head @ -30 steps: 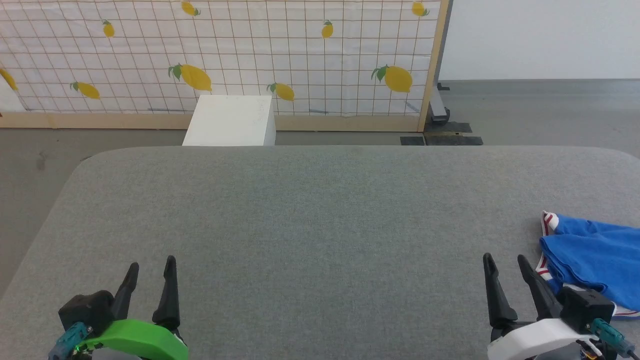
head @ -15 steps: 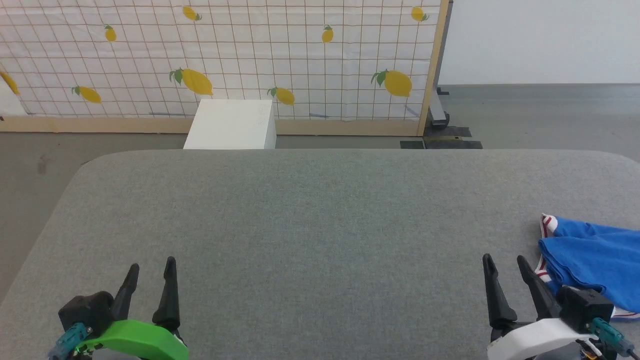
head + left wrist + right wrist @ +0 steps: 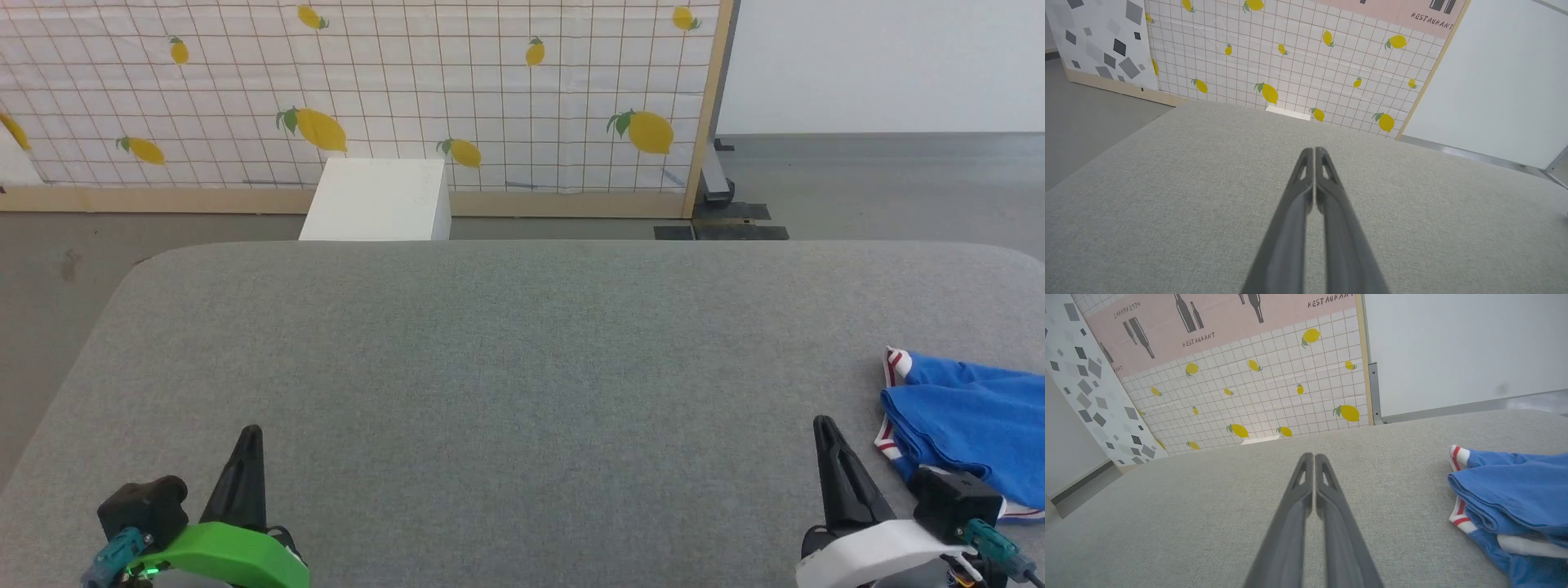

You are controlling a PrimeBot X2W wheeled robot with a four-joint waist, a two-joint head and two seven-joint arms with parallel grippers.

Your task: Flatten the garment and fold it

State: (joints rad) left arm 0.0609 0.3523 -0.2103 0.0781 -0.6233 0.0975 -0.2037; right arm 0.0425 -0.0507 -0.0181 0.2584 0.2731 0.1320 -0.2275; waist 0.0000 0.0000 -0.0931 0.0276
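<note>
Change: both finger pairs, spread half a second ago, are now pressed together.
Head view: left gripper [image 3: 248, 434] near left, right gripper [image 3: 824, 425] near right, over the grey table [image 3: 522, 343]; garment [image 3: 971, 416] folded in layers at the right edge.
Left wrist view: fingers meet tip to tip.
Right wrist view: fingers together, garment lying folded to their right, apart from them.

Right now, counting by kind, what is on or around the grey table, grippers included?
Shirts: 1, the blue shirt at the right edge of the table.
Grippers: 2, the left gripper and the right gripper, both with jaws shut and empty.
Boxes: 1, the white box on the floor behind the table.
Total: 4
</note>
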